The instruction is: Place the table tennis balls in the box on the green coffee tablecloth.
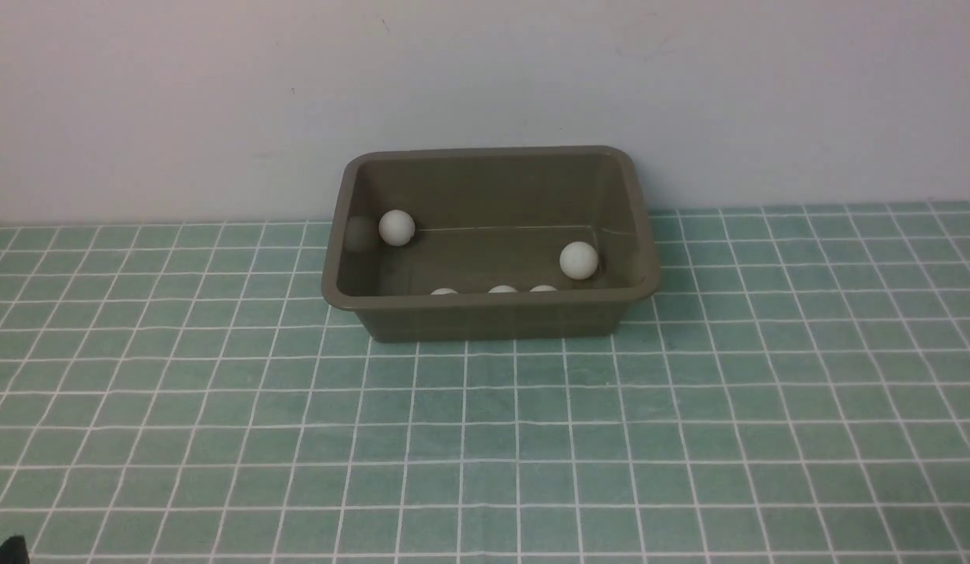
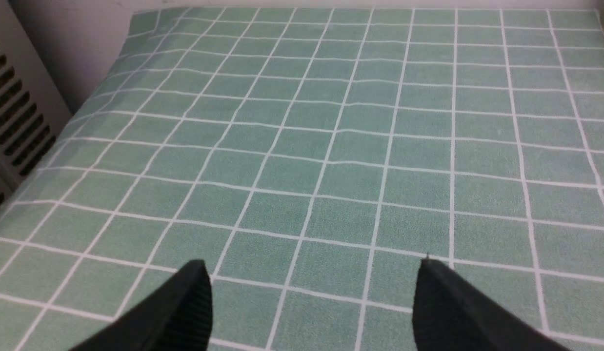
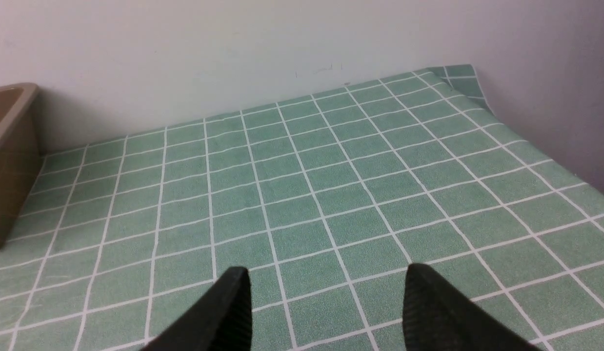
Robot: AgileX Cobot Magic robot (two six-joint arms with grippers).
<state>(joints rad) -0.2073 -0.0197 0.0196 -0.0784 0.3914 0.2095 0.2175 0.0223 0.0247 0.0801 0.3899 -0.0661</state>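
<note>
The olive-brown box [image 1: 493, 317] stands on the green coffee tablecloth [image 1: 485, 439] near the back wall. Several white table tennis balls lie inside it. One ball [image 1: 396, 227] rests by the far left wall and another ball [image 1: 579, 260] by the right wall. Three more ball tops [image 1: 502, 290] peek over the near wall. My left gripper [image 2: 312, 263] is open over bare cloth [image 2: 331, 146], with nothing between its fingers. My right gripper [image 3: 327, 269] is also open and empty above the cloth [image 3: 307, 195], with the box's corner [image 3: 9, 146] off to one side.
A pale wall [image 1: 485, 78] rises right behind the box. A grey vented panel [image 2: 14, 122] borders the cloth in the left wrist view. In the right wrist view the cloth's far corner [image 3: 458, 78] curls up against a second wall. A black tip [image 1: 11, 550] shows at the front view's bottom left.
</note>
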